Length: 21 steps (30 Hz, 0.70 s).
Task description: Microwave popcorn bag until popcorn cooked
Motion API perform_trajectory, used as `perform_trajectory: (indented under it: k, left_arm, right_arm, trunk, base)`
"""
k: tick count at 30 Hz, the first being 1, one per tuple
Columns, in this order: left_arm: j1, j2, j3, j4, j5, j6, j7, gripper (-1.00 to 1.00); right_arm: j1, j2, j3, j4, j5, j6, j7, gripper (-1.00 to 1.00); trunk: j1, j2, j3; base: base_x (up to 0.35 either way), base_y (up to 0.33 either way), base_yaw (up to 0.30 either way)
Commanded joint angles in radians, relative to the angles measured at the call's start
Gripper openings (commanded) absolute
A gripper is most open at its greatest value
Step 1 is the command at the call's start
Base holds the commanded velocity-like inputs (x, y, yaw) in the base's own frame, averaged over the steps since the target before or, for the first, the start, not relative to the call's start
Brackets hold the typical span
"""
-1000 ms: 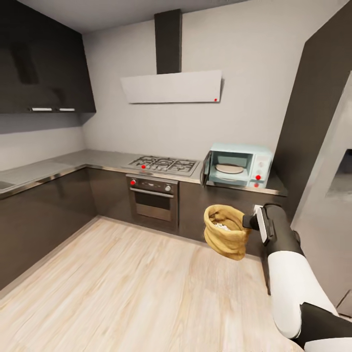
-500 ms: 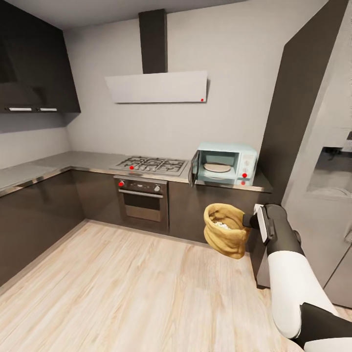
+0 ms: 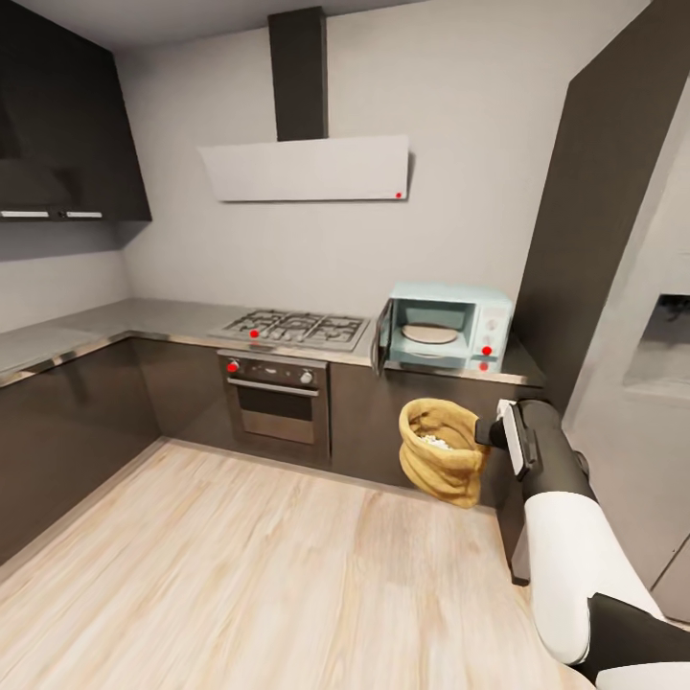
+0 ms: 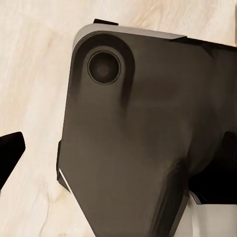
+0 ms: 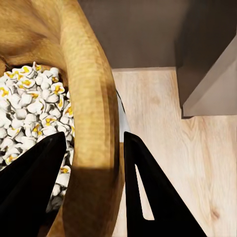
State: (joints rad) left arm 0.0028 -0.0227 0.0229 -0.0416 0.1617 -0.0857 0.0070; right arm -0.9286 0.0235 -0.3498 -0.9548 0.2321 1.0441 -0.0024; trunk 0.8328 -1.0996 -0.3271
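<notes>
Tan popcorn bag (image 3: 441,465) stays pinched at its rim by right fingers (image 5: 148,192); left fingers' state unclear.

Pale wood flooring (image 3: 240,556) is being bordered by dark cabinets (image 3: 77,422); above the gas hob (image 3: 295,329), a white hood (image 3: 307,168) is being shown.

I saw the popcorn bag (image 3: 441,463) as crumpled tan paper, matt and coarse, its rolled rim (image 5: 94,123) pinched between the right claw's (image 5: 91,182) smooth black fingers (image 5: 148,192). The popcorn (image 5: 34,108) looked white and knobbly. The worktop (image 3: 144,318) was brushed grey metal with a shiny steel edge, the cabinets (image 3: 67,431) below dark and semi-gloss. The microwave (image 3: 446,328) had a smooth pale-blue shell. The floor (image 3: 240,565) was light matt wood grain. The robot's arm (image 3: 561,556) looked like glossy white plastic.
</notes>
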Motion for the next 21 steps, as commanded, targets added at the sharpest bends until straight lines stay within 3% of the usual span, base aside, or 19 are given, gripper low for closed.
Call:
perform_trajectory:
  k: [1, 12, 18, 21]
  left_arm:
    - [0.000, 0.000, 0.002, -0.001, 0.005, -0.002, 0.001, 1.00]
    - [0.000, -0.001, 0.002, -0.001, 0.005, -0.002, 0.001, 1.00]
    - [0.000, -0.002, 0.003, -0.001, 0.004, -0.002, 0.001, 1.00]
    - [0.000, -0.002, 0.003, -0.001, 0.004, -0.003, 0.001, 1.00]
  right_arm:
    - [-0.001, 0.001, -0.004, -0.001, 0.001, 0.003, -0.001, -1.00]
    - [-0.001, -0.002, -0.001, -0.011, 0.001, 0.003, 0.001, -1.00]
    - [-0.001, -0.008, 0.001, -0.183, 0.002, 0.003, 0.000, -1.00]
    - [-0.001, -0.021, 0.002, -0.211, 0.002, 0.003, -0.001, -1.00]
  trunk:
    - [0.001, -0.001, -0.001]
    - [0.001, -0.001, -0.001]
    - [0.001, -0.001, -0.001]
    - [0.001, -0.001, -0.001]
  base:
    - [0.323, 0.000, 0.000]
    - [0.281, 0.000, 0.000]
    - [0.012, 0.000, 0.000]
    - [0.000, 0.000, 0.000]
